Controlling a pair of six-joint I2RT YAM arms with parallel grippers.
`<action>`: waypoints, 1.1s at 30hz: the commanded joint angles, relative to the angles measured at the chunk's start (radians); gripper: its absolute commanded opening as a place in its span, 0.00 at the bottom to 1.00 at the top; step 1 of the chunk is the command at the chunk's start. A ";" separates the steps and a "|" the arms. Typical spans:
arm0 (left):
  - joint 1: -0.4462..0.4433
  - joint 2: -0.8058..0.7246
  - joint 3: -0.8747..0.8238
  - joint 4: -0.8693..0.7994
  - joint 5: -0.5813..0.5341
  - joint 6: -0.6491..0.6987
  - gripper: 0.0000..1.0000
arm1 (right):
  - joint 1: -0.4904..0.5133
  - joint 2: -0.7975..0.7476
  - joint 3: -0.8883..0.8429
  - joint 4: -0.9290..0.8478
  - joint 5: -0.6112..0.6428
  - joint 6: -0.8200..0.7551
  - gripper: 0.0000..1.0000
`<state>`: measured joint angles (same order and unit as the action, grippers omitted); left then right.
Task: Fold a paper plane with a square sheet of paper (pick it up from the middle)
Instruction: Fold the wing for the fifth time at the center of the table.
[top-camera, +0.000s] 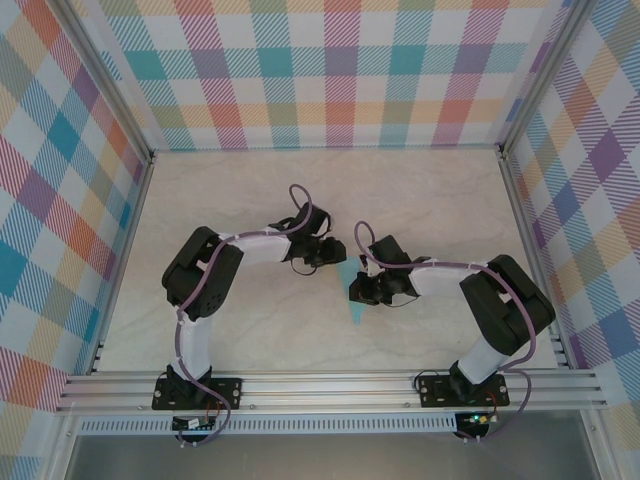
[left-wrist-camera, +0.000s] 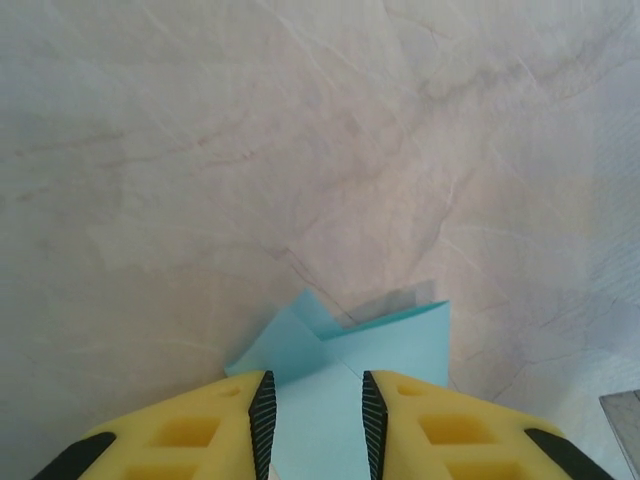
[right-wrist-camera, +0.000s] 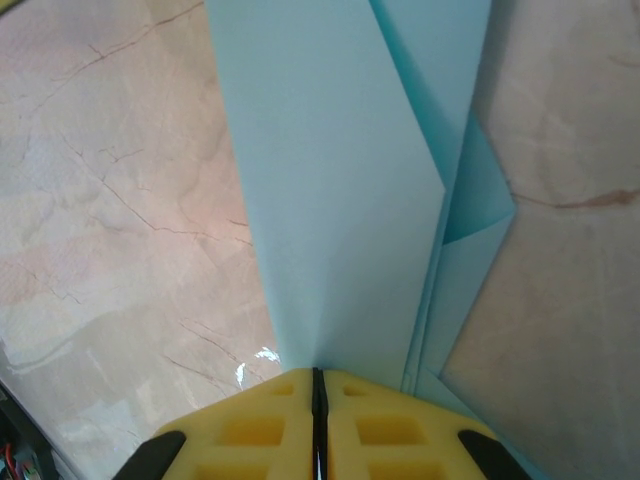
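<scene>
The light-blue sheet of paper (right-wrist-camera: 340, 180) is folded into long layered flaps with a centre crease, like a half-made paper plane. In the top view it shows as a small turquoise strip (top-camera: 357, 311) on the table between the two arms. My right gripper (right-wrist-camera: 317, 385) is shut on the paper's near edge at the crease. My left gripper (left-wrist-camera: 314, 410) stands open above the other end, its ribbed fingers (left-wrist-camera: 262, 420) apart, with the paper (left-wrist-camera: 390, 345) lying flat between and beyond them. A folded corner flap (left-wrist-camera: 290, 345) sticks out to the left.
A marble-patterned tabletop (top-camera: 300, 200) lies under everything. Checkered walls (top-camera: 340, 80) close in the back and both sides. An aluminium rail (top-camera: 330, 390) runs along the near edge with both arm bases on it.
</scene>
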<state>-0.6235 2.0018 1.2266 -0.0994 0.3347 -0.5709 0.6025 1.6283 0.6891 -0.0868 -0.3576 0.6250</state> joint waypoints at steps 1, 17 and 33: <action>0.016 0.005 0.027 -0.012 -0.021 0.032 0.33 | 0.009 0.060 -0.056 -0.155 0.012 -0.075 0.10; 0.039 -0.035 0.015 -0.058 -0.052 0.075 0.32 | 0.008 0.017 -0.080 -0.168 -0.073 -0.174 0.10; 0.014 -0.381 -0.231 -0.032 -0.031 0.009 0.35 | 0.008 -0.005 -0.027 -0.170 -0.026 -0.120 0.13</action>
<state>-0.5926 1.6733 1.0531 -0.1463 0.2947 -0.5289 0.6041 1.6157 0.6754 -0.1307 -0.4377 0.4931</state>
